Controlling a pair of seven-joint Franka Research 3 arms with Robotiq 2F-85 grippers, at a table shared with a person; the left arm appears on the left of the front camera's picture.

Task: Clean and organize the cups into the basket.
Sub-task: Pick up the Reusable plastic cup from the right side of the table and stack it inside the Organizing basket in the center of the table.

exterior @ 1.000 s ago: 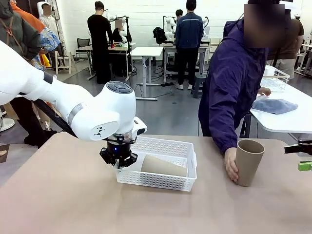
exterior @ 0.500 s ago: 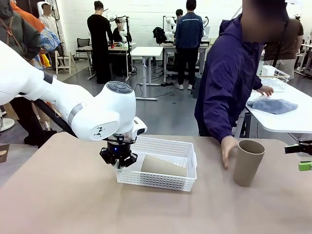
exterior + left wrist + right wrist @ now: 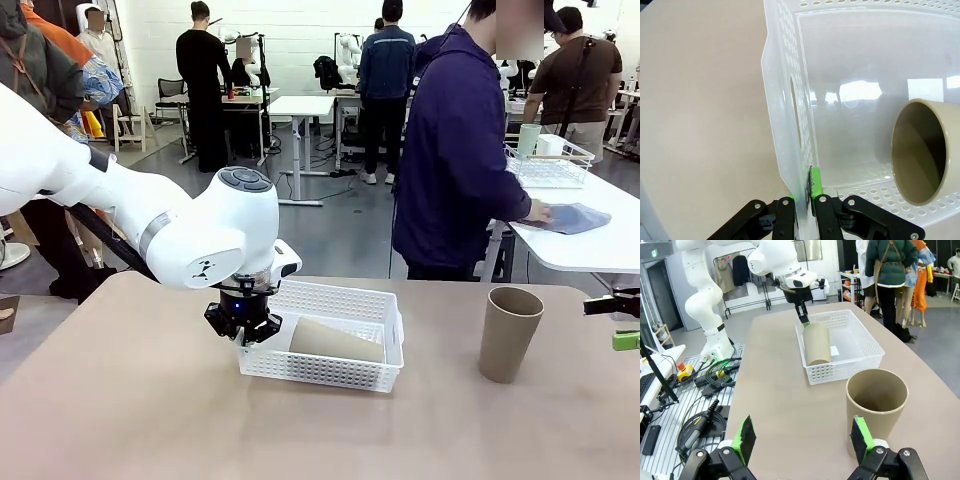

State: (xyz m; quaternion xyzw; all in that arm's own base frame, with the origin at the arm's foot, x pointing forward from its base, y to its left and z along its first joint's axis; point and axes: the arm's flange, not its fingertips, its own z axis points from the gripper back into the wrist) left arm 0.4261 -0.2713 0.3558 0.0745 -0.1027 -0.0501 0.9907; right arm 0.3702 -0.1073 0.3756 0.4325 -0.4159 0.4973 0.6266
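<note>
The left gripper [image 3: 243, 328] is at the left end of the basket [image 3: 330, 372]. Its jaws are closed narrow on the basket's short end wall, one finger inside and one outside, as the left wrist view shows.

The basket rests on the table [image 3: 120, 420], left of centre. One tan cup [image 3: 335, 341] lies on its side in the basket. Its open mouth faces the gripped end, and it sits apart from that wall.

A second tan cup [image 3: 509, 333] stands upright on the table, mouth up, well to the right of the basket.

The right gripper [image 3: 804, 437] is at the table's right edge. Its jaws stand wide and hold nothing. The upright cup stands just ahead of them, toward one pad.

Behind the table, a person [image 3: 455, 160] faces a side table with one hand on a blue cloth [image 3: 572, 218]. A pale green cup [image 3: 528, 139] stands there by a wire basket [image 3: 550, 172].
</note>
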